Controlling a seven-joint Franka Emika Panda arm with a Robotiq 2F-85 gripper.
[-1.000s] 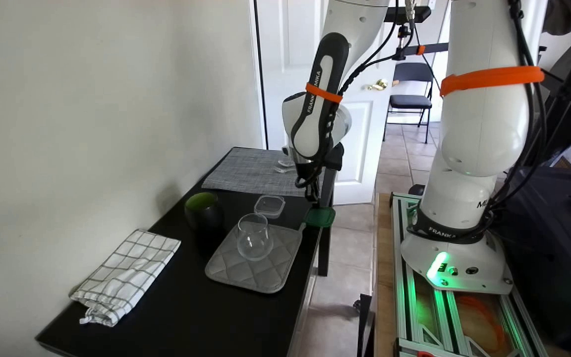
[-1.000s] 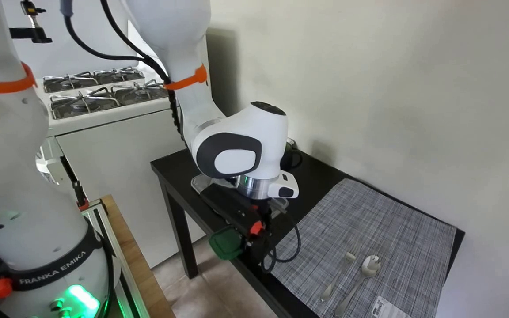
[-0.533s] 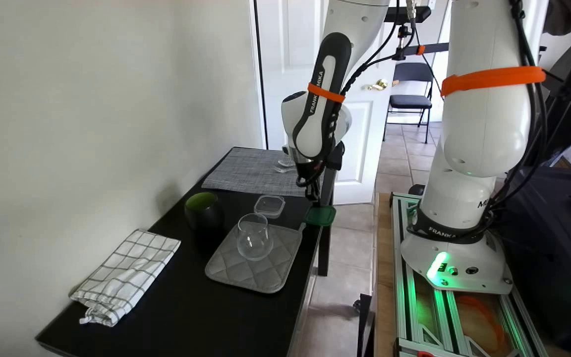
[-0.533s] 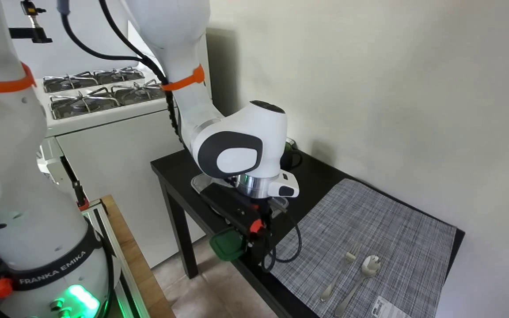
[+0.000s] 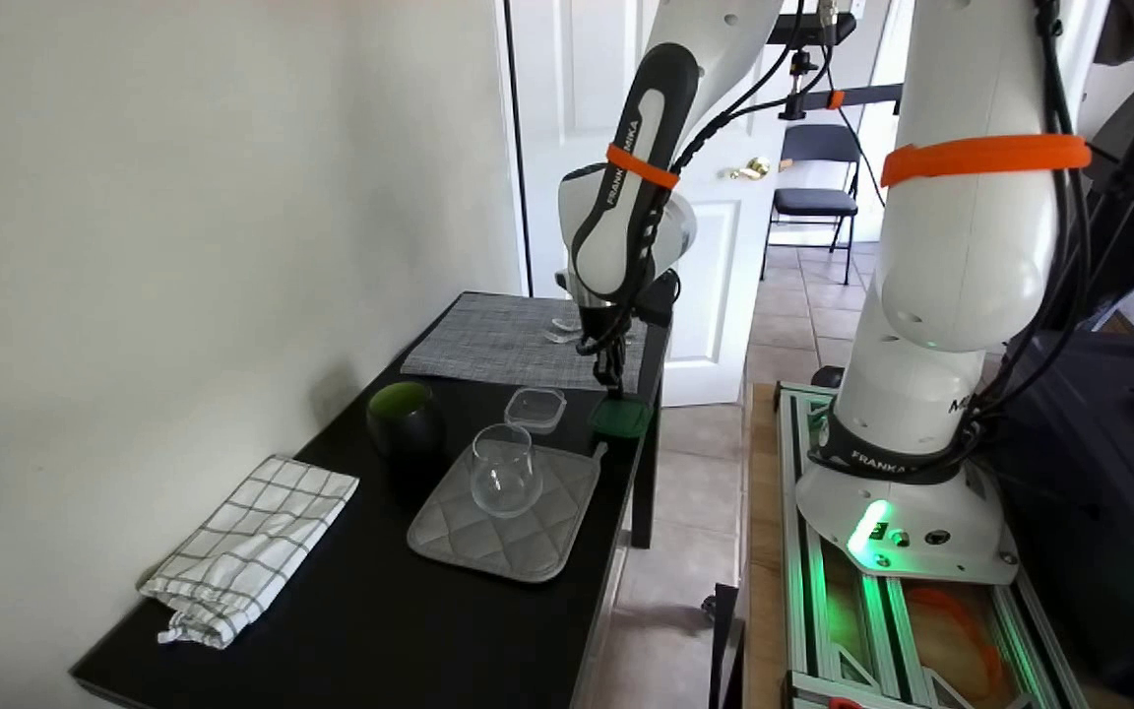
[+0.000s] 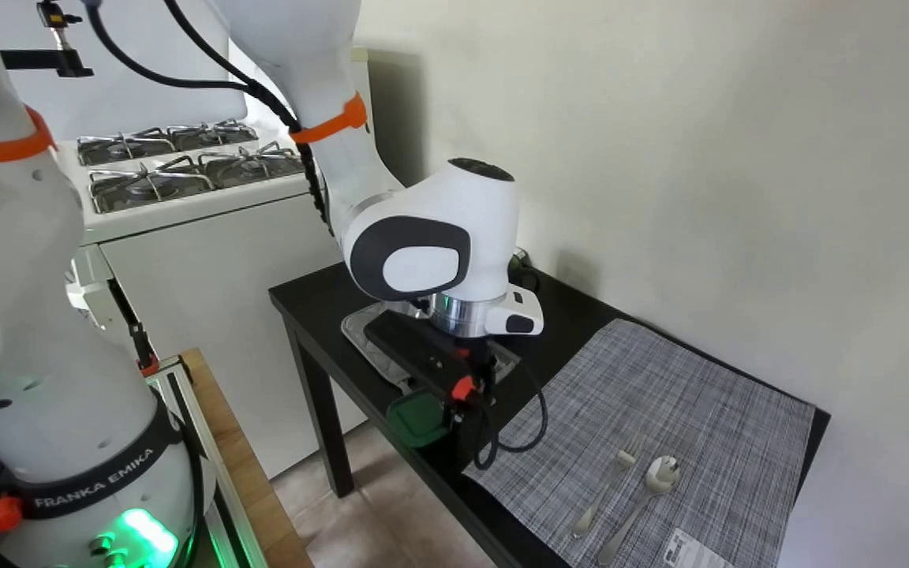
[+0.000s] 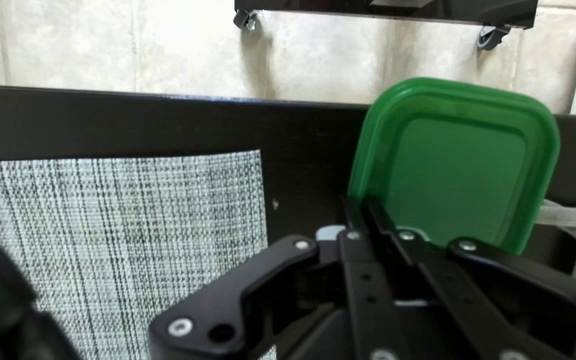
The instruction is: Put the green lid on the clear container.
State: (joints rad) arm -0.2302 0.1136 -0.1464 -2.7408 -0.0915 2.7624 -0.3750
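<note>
The green lid (image 5: 619,418) is flat and square with rounded corners. It also shows in an exterior view (image 6: 418,418) and in the wrist view (image 7: 460,175). My gripper (image 7: 364,204) is shut on one edge of the lid and holds it out to the side, above the table's edge. In an exterior view my gripper (image 5: 613,388) points down. The clear container (image 5: 535,408) is a low, open, rounded-square box on the black table, left of the lid in that view. The arm and gripper mostly hide it in an exterior view, and the wrist view does not show it.
A clear stemless glass (image 5: 506,483) stands on a grey pot holder (image 5: 528,547) near the container. A dark mug (image 5: 405,425), green inside, is by the wall. A checked towel (image 5: 252,547) lies on the black table (image 5: 409,630). A grey placemat (image 6: 644,426) holds a fork and spoon.
My gripper, with the lid in it, has moved a little up. The container, glass and mug have not moved.
</note>
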